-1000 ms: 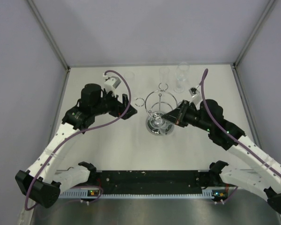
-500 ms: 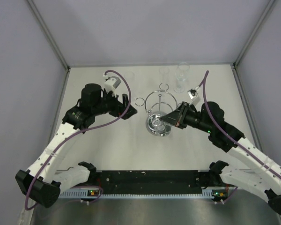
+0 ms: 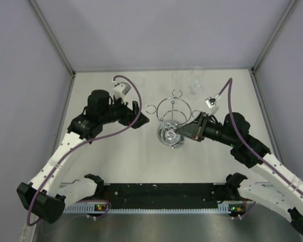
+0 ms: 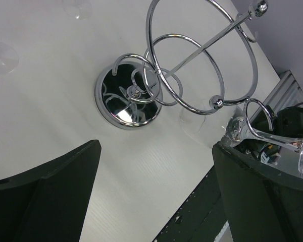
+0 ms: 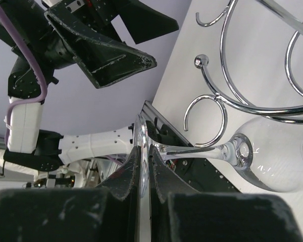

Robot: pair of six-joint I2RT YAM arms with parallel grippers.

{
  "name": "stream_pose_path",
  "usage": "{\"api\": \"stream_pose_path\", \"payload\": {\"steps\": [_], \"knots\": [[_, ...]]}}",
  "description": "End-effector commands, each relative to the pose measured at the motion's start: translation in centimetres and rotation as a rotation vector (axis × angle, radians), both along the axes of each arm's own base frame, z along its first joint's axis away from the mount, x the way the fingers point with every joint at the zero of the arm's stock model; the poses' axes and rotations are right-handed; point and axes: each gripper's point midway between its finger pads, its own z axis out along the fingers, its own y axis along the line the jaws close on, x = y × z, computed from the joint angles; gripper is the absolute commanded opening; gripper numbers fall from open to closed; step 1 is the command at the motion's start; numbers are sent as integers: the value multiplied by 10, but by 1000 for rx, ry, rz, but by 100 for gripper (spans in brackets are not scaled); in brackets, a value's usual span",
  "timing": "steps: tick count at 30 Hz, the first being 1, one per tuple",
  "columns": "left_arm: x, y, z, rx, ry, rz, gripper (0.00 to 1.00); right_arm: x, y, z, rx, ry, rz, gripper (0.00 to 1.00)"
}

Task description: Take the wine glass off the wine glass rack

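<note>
**Operator:** Where does the job stand?

**Spotter:** You are partway through the lift-off. Take the wine glass rack as your landmark. It stands upright on the table. Your left gripper hangs to the left of the rack, well apart from it, with its fingers spread wide and nothing between them. Your right gripper is in at the rack's near right side, with its jaws pressed together on the wine glass.

**Operator:** Clamped where on it?

**Spotter:** You have it by the foot, pinched edge-on between the two fingers. The glass hangs upside down, with its bowl low and close against the rack. The stem runs from your fingers to the small ring loop on the rack's near side. It lies right at the lower edge of that loop. I cannot tell whether it sits inside the ring or has just come out of the gap.

**Operator:** So what does the next move need?

**Spotter:** As I judge it, you draw the stem sideways through the loop's open gap, away from the rack, and keep the bowl off the wires. Go slowly. Your pinch is on thin glass at the rim of the foot, so the glass could pivot or slip if the stem catches the wire. Once it is free, you set it down on the table to the right of the rack.
</note>
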Motion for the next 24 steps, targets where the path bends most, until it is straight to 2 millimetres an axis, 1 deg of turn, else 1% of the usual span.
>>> {"api": "stream_pose_path", "payload": {"steps": [1, 8, 11, 15, 22, 24], "knots": [[-2, -12, 24, -87, -28, -43, 98, -13, 3, 37, 96, -121, 83, 0], [-23, -18, 49, -182, 34, -82, 98, -40, 8, 54, 125, -174, 230, 0], [-36, -21, 55, -216, 83, -117, 98, -54, 11, 65, 139, -209, 294, 0], [-51, -26, 61, -266, 142, -174, 98, -68, 18, 72, 133, -243, 355, 0], [-90, -30, 72, -387, 259, -280, 98, -90, 22, 98, 128, -358, 423, 0], [-100, -29, 74, -424, 299, -289, 98, -93, 23, 104, 118, -388, 436, 0]]}}
